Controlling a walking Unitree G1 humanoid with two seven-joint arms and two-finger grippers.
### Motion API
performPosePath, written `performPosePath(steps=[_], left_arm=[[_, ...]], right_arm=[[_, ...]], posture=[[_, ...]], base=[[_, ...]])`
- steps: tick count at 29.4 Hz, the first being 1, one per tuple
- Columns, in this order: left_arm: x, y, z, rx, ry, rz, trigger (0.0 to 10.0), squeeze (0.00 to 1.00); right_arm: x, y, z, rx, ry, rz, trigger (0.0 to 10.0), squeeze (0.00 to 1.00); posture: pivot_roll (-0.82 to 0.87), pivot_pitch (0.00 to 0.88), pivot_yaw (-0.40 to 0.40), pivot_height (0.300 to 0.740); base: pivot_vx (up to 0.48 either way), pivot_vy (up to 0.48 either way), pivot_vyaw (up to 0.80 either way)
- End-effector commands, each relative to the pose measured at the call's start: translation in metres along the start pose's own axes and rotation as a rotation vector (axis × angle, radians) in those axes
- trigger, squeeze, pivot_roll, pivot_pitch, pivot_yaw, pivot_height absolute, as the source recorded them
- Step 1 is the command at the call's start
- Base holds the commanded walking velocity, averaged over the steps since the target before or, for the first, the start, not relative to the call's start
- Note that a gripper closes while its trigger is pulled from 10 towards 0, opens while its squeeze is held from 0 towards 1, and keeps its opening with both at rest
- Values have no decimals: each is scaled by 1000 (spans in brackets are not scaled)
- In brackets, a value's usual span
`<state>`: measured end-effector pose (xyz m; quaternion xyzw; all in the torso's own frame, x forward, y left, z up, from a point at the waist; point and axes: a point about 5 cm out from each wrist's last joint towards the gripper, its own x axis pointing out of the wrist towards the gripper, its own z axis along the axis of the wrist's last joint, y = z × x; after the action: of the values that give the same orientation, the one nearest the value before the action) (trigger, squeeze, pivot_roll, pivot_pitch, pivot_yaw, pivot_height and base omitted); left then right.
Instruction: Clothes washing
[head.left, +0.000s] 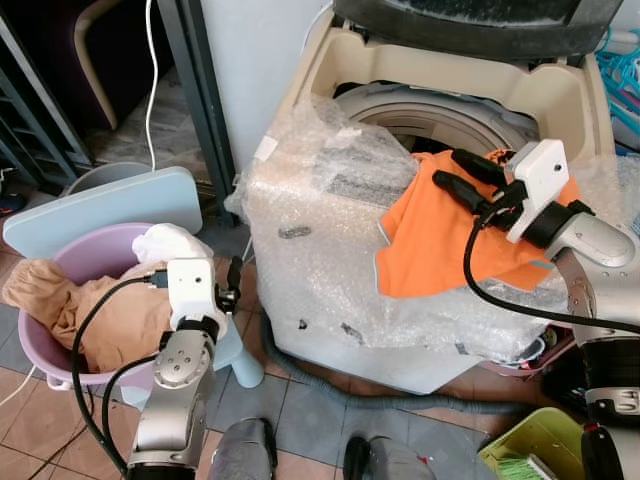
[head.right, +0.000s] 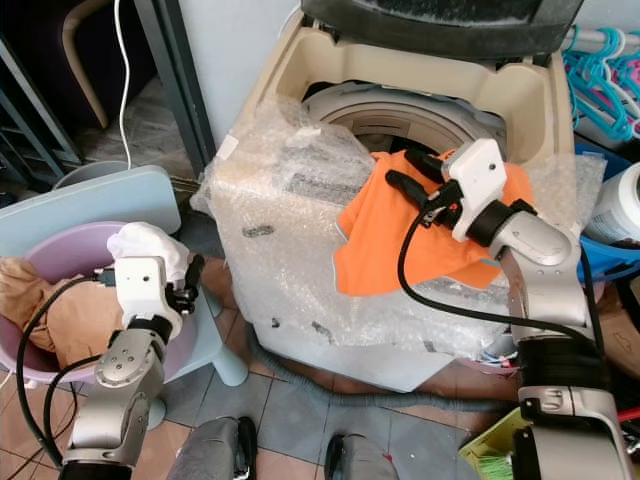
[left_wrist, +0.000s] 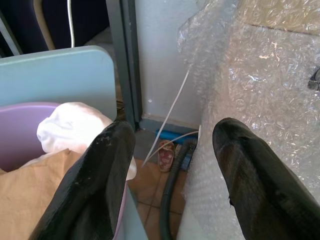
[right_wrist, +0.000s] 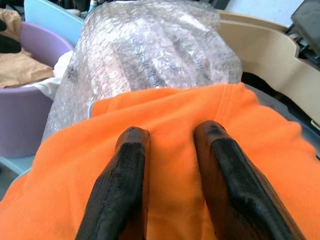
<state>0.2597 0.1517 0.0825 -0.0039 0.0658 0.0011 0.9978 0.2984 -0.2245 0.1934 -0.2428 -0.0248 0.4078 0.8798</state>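
The right gripper (head.left: 455, 172) pressed its slightly parted fingers onto an orange garment (head.left: 440, 240) draped over the bubble-wrapped washing machine's (head.left: 330, 260) front rim, while the left gripper (head.left: 234, 282), open and empty, hung beside a purple basin (head.left: 95, 255) of clothes

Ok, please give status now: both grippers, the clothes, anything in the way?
Right gripper open on orange shirt, draped over washer rim. Left gripper open, empty, beside purple basin. Bubble wrap covers washer front.
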Motion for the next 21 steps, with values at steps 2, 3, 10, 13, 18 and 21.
performPosePath(steps=[2, 3, 10, 13, 18, 21], left_arm=[[0, 0, -2, 7, 15, -4, 10000, 0], [0, 0, -2, 7, 15, -5, 10000, 0], [2, 0, -1, 11, 12, -4, 10000, 0], [3, -1, -1, 12, 11, -3, 10000, 0], [6, -2, 0, 17, 10, -4, 10000, 0], [7, -2, 0, 18, 8, -4, 10000, 0]], right_arm=[[-8, 3, 6, 19, 49, 97, 10000, 0], [-11, 2, 5, 8, 77, 116, 10000, 0], [-3, -21, -17, -249, 270, -7, 10000, 0], [4, -38, -12, -318, 283, -139, 10000, 0], [21, -91, 38, -441, 144, -471, 10000, 0], [24, -107, 65, -495, 43, -583, 10000, 0]], posture=[[14, 133, 9, 740], [14, 131, 7, 740], [23, 126, 4, 740], [27, 122, 6, 740], [26, 117, 4, 740], [27, 115, 2, 740]], base=[[0, 0, 0], [0, 0, 0], [0, 0, 0], [0, 0, 0], [0, 0, 0], [0, 0, 0]])
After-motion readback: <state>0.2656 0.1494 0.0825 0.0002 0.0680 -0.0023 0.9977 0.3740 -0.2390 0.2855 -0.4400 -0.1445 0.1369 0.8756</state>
